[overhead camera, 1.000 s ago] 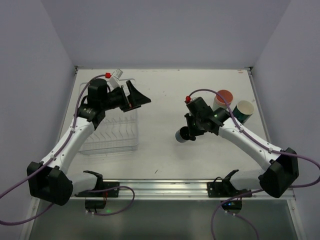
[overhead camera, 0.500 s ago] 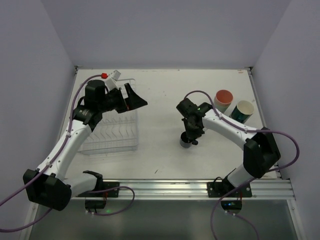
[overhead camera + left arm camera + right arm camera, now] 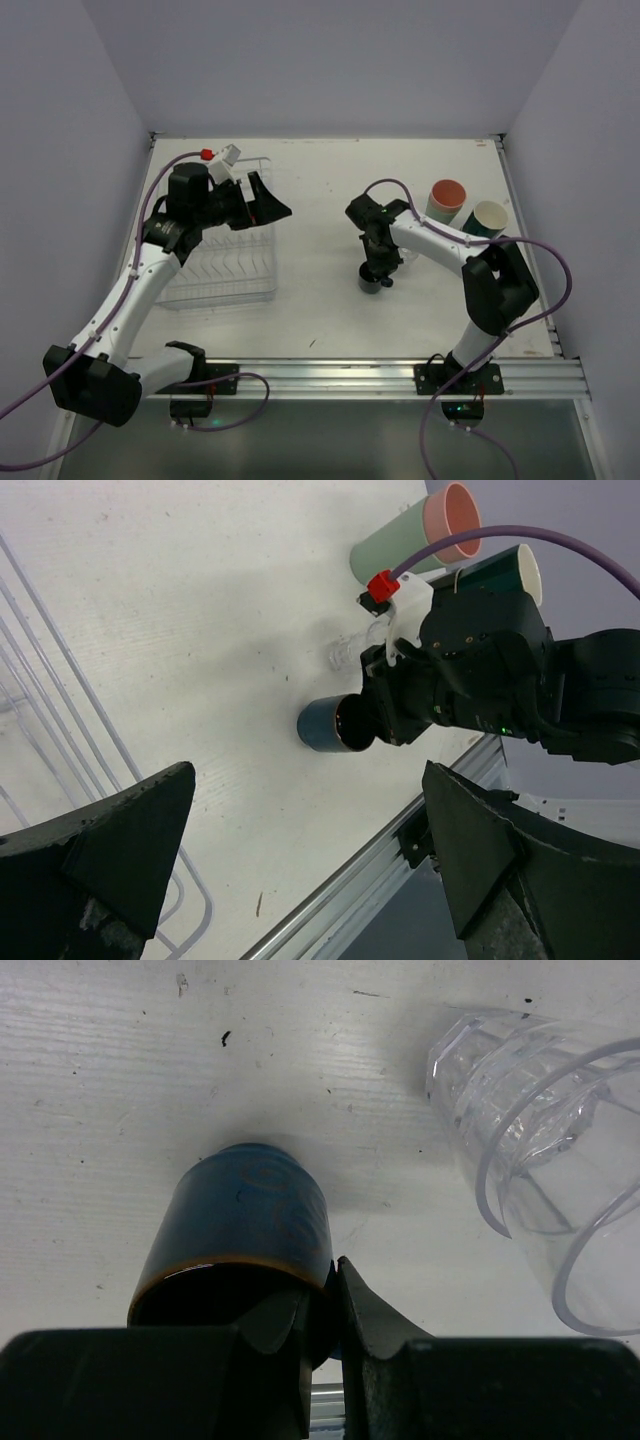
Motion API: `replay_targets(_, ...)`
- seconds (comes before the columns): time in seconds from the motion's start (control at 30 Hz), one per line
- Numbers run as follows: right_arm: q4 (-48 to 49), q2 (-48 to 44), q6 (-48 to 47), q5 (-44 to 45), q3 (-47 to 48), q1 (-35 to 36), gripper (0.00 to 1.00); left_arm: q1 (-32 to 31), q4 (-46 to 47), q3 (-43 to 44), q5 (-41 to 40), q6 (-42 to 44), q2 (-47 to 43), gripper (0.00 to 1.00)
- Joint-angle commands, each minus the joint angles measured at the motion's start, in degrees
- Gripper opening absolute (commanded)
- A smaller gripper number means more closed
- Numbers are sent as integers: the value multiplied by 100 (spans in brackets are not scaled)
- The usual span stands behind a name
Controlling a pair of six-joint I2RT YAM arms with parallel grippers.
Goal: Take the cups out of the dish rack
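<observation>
Swung upright, the dark blue cup (image 3: 240,1220) now stands beneath the right hand (image 3: 322,1298), rim pinched.

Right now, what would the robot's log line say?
left gripper: open, above dish rack edge | right gripper: shut on dark blue cup rim | cup: down at table, beside clear glass

2 arms share one build: slim white tube links between bulky matte-black joint housings. The left arm (image 3: 140,282), based at 7 o'clock in the top view, and the right arm (image 3: 440,238), at 5 o'clock, each trail a purple cable (image 3: 149,207) ending in a red plug cap (image 3: 208,154). The left gripper (image 3: 272,200) has broad, black, wedge-shaped fingers (image 3: 120,850). A small green light (image 3: 503,731) glows on the right wrist.
</observation>
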Motion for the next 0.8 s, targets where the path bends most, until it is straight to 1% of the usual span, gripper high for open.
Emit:
replay_targets(0.0, 82, 42, 46, 137, 260, -28, 6, -29, -115, 216, 4, 234, -125, 100)
replay_targets(0.03, 91, 42, 72, 146, 260, -28, 9, -29, -159, 225, 4, 252, -133, 100)
replay_targets(0.07, 100, 33, 81, 155, 260, -28, 15, -29, -168, 216, 4, 278, -134, 100)
replay_targets(0.13, 109, -19, 99, 181, 234, -27, 22, -29, -177, 181, 30, 296, -142, 100)
replay_targets(0.17, 109, -54, 117, 216, 234, -28, 32, -29, -177, 172, 48, 314, -151, 100)
replay_targets(0.27, 100, -177, 143, 321, 243, -28, 44, -29, -177, 111, 66, 357, -195, 100)
replay_targets(0.47, 117, -853, 169, 603, 190, 16, 56, -73, -186, -47, -30, 472, -283, 100)
replay_targets(0.5, 117, -967, 169, 638, 173, 60, 61, -90, -186, -65, -75, 481, -309, 100)
replay_targets(0.53, 126, -1247, 161, 708, 146, 104, 64, -134, -194, -82, -127, 498, -318, 100)
replay_targets(0.6, 65, -1521, 222, 787, 146, 226, 68, -345, -221, -83, -382, 516, -327, 100)
replay_targets(0.63, 56, -1809, 240, 814, 120, 271, 73, -572, -229, -83, -487, 507, -318, 100)
replay_targets(0.67, 64, -1960, 248, 814, 102, 315, 77, -705, -247, -74, -767, 490, -292, 100)
replay_targets(0.7, 73, -2092, 283, 779, 76, 402, 80, -862, -256, -74, -891, 472, -231, 100)
replay_targets(0.73, 108, -2224, 292, 727, 15, 438, 96, -1125, -265, -74, -1014, 411, -204, 100)
replay_targets(0.77, 126, -2443, 301, 604, -21, 464, 98, -1223, -265, -117, -1146, 358, -152, 100)
